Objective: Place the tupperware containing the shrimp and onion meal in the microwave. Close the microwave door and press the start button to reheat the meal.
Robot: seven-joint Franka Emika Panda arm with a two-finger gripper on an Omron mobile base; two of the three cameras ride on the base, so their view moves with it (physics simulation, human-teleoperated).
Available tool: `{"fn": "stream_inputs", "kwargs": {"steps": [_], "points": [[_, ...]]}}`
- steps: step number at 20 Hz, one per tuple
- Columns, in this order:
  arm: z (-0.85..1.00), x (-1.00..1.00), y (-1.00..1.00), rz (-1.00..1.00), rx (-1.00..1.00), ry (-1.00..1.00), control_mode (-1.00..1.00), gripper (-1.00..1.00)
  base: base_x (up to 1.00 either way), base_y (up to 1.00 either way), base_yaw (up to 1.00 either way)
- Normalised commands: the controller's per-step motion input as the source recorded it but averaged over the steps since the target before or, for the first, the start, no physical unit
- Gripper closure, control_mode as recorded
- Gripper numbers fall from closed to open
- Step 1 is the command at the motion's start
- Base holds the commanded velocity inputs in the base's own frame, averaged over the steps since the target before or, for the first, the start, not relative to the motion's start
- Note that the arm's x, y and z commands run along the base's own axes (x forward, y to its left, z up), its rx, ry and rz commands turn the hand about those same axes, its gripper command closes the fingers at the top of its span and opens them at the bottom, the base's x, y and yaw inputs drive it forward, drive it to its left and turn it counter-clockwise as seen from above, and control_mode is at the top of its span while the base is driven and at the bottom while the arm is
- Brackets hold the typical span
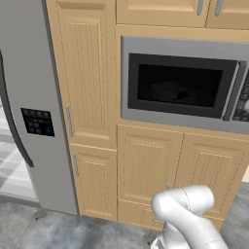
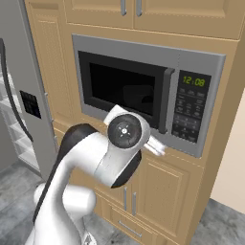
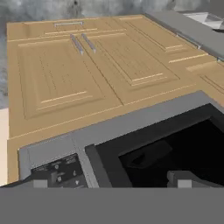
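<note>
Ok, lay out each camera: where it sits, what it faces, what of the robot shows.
Left base view: behind-left, facing the shut microwave and fridge; white arm at lower right.
Right base view: behind-right, facing the microwave's keypad; arm fills lower left.
Hand view: on the hand, rolled, facing the microwave door and cabinets; open fingers.
All share the microwave.

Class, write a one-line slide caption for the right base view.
Microwave with its door shut and clock lit, the white arm raised in front of it, fridge open at left.

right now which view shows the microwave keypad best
The right base view: the keypad faces it whole, with the clock lit. The left base view cuts it at the edge; the hand view catches only a dark slanted corner.
</note>
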Motion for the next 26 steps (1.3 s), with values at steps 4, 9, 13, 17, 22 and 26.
{"fn": "stream_inputs", "kwargs": {"steps": [4,9,13,17,22,26], "points": [[-0.34,-0.16,-0.27,-0.03,0.4,-0.13,-1.0,-1.0,0.0,0.0,0.0],[-0.26,-0.1,-0.09,-0.13,0.17,-0.11,-1.0,1.0,0.0,0.0,0.0],[-0.07,0.0,-0.09,-0.15,0.14,-0.03,-1.0,1.0,0.0,0.0,0.0],[0.0,0.08,-0.27,-0.07,0.14,0.0,-1.0,1.0,0.0,0.0,0.0],[-0.02,0.2,-0.44,0.0,0.13,0.03,-1.0,1.0,0.0,0.0,0.0],[-0.16,0.36,-0.32,0.0,0.09,0.04,-1.0,1.0,0.0,0.0,0.0]]}}
